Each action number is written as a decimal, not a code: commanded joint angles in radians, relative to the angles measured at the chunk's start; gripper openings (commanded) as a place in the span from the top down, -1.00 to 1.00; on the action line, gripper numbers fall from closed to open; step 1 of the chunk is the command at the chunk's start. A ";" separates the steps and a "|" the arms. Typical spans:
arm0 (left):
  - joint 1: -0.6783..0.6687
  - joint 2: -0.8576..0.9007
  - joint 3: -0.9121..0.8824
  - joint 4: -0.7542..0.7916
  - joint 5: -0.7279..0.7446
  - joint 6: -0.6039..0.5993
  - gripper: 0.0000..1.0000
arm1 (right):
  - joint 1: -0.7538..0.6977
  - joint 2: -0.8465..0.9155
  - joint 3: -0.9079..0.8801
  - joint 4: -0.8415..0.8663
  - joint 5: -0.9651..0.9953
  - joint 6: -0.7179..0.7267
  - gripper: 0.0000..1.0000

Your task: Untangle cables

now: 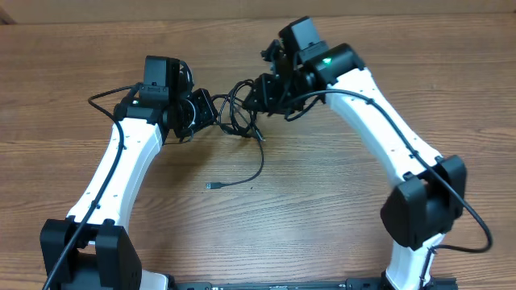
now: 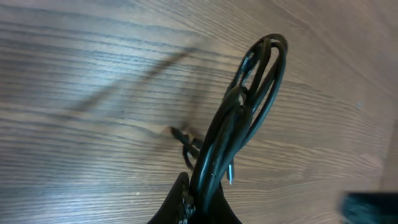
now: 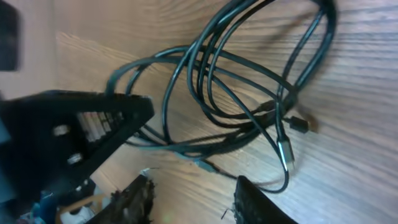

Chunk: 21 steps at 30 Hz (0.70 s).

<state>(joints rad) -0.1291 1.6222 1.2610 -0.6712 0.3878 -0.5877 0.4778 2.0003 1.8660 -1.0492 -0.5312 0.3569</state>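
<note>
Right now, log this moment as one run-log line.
left fingers: shut on thin black coiled cables | right fingers: open, near coil | silver-tipped plug end: lying loose on wooden table

Soft, even light; wrist views blur the nearest cables [image 2: 214, 155].

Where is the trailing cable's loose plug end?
Overhead view: the plug end lies on the table, left of centre, below the cable bundle.
</note>
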 commanded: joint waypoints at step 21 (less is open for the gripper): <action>0.013 0.009 -0.002 0.072 0.339 0.068 0.92 | 0.039 0.089 -0.072 0.204 0.080 0.089 0.28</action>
<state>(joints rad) -0.1181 1.6238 1.2606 -0.6094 0.6388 -0.5400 0.5114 2.0960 1.8271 -0.8665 -0.4812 0.4202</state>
